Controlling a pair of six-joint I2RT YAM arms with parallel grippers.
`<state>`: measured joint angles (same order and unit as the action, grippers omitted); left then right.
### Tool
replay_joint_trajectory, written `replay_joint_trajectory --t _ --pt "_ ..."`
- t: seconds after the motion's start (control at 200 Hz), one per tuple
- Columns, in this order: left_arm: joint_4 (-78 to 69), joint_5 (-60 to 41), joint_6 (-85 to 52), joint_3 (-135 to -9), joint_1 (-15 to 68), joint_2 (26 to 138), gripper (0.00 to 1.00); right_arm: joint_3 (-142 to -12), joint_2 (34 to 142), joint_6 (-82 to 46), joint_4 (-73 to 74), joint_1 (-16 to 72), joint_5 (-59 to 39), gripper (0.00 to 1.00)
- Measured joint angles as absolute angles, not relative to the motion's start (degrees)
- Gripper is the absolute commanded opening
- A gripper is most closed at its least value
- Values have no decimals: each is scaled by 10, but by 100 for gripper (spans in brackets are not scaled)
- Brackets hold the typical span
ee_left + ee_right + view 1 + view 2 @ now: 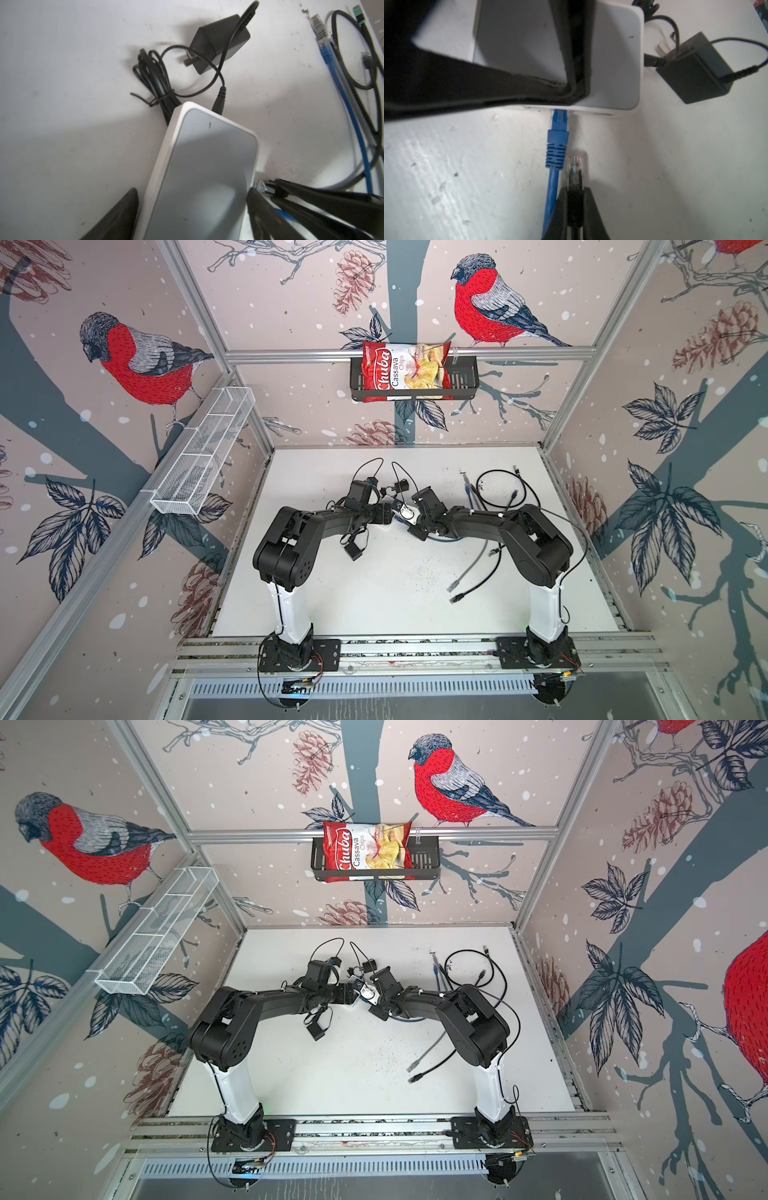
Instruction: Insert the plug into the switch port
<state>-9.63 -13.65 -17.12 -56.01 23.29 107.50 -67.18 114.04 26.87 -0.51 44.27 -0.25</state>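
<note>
Pinched between the right gripper's (576, 195) pressed-together fingers at the bottom centre of the right wrist view, the clear plug (576, 164) points straight up the frame toward the white switch (614, 62), its long axis in line with the fingers. It hangs just short of the switch's front edge, beside the blue cable (557, 141) already seated there. The left gripper (191, 207) straddles the switch, fingers spread. Alignment is in hand; next comes a straight push into the free port.
</note>
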Motion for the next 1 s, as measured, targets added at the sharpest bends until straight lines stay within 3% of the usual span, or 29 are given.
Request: replay_joint_trajectory --t 0.105,0.37,0.595,1.001 --pt "-93 -117 -172 -536 250 1055 69 -654 1124 262 -6 460 -3 3" --pt "-57 -105 -181 -501 265 1011 73 -627 1101 251 -4 472 -6 3" --pt "-19 -95 -176 -535 268 1017 77 -619 1101 236 29 454 -9 3" --pt "-63 -110 -172 -549 269 1052 75 -620 1109 226 30 454 -7 3"
